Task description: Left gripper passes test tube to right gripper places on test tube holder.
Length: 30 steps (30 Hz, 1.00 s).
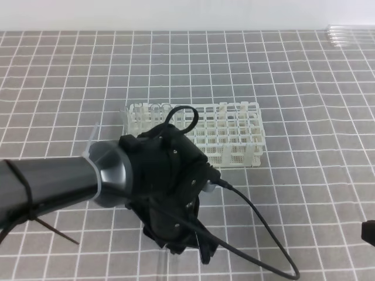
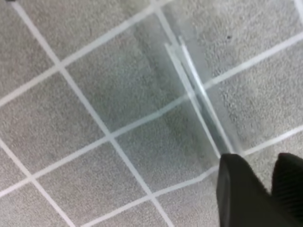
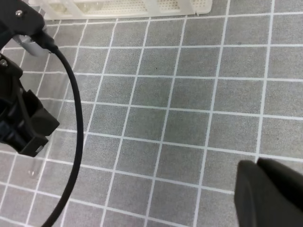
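**Left gripper low over the tube; right arm waits at the frame's edge**

In the exterior high view the left gripper [image 1: 181, 249] hangs at lower centre, pointing down at the mat [image 1: 304, 88], its grey arm [image 1: 47, 184] running in from the left edge. Its black cable [image 1: 258, 219] loops out to the lower right. Open mat lies all along the right half and across the top of the frame. Only a dark corner of the right gripper [image 1: 369, 232] shows at the lower right edge, well apart from the left; its wrist view shows one black finger [image 3: 265, 194] at the lower right, and I cannot tell how wide it stands.

The rack [image 1: 234, 132] sits at centre, just above the left gripper, its square holes partly hidden behind the wrist; some holes at its left part show clear tubes in them.

The tube [image 2: 196, 97] lies flat on the mat, seen in the left wrist view as a faint clear streak running from upper centre down to the fingers [image 2: 241, 194] at lower right. A narrow gap parts the two fingers; whether they touch the glass I cannot tell.

The mat is grey with a white grid. A pale wall [image 1: 176, 14] closes the top, and some clear tubes [image 1: 350, 35] lie at the upper right.
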Motion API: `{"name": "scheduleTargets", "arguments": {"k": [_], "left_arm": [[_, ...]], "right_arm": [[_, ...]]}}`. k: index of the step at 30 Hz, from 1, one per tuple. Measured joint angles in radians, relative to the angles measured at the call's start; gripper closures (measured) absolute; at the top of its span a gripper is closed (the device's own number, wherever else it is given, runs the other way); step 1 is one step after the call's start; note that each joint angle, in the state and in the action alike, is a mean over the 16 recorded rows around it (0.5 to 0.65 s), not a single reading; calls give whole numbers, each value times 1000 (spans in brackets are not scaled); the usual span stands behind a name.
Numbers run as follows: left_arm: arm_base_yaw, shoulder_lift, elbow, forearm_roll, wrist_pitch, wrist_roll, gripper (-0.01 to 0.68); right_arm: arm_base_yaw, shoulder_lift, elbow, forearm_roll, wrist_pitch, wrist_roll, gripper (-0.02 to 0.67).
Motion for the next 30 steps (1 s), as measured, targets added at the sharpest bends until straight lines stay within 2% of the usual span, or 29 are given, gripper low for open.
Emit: {"name": "scheduleTargets", "arguments": {"k": [11, 15, 20, 30], "left_arm": [[0, 0, 0, 3, 26, -43, 221], [0, -1, 0, 6, 33, -60, 155], [0, -3, 0, 8, 41, -66, 138], [0, 21, -1, 2, 45, -65, 159]], "right_arm": [[0, 0, 0, 3, 5, -1, 662], [0, 0, 0, 4, 6, -2, 662], [0, 0, 0, 5, 7, -3, 662], [0, 0, 0, 5, 7, -5, 662]]}}
